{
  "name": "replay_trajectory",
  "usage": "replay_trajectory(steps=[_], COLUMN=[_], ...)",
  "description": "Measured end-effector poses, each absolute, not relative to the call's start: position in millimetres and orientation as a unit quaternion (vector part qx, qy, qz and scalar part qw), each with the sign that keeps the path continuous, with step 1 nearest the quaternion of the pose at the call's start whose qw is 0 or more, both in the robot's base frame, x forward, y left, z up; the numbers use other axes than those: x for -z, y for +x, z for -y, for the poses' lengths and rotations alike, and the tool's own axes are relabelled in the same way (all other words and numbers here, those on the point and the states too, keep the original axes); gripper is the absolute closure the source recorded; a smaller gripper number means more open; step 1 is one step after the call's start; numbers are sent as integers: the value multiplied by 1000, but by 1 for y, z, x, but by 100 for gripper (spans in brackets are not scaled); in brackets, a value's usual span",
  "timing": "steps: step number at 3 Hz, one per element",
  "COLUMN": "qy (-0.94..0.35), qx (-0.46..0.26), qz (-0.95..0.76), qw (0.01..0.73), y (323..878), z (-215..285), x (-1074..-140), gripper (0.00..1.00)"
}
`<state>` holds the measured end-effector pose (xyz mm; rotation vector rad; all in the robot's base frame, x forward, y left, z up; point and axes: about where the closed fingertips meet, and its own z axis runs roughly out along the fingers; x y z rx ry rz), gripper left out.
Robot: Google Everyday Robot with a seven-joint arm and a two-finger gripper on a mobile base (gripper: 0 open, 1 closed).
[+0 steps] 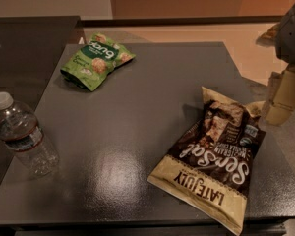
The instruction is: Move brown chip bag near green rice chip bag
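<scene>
The brown chip bag (214, 156) lies flat on the grey table (137, 127) at the front right, its "LATE JULY" end toward the front edge. The green rice chip bag (97, 60) lies at the table's back left, far from the brown bag. My gripper (279, 102) hangs at the right edge of the view, just past the table's right side, beside the brown bag's upper right corner. It holds nothing that I can see.
A clear plastic water bottle (20, 134) with a white cap stands near the table's left edge. A darker counter (29, 43) stands behind at the left. Light floor (236, 43) shows beyond the table's back right.
</scene>
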<state>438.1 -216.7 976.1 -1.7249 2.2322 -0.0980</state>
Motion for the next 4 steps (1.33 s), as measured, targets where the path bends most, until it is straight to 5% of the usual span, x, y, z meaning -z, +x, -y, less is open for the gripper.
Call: replay_trajectory(steps=[4], qy=[-686], qx=[23], qz=[-717], qw=[120], y=[446], z=[220], x=[-955], gripper=[0])
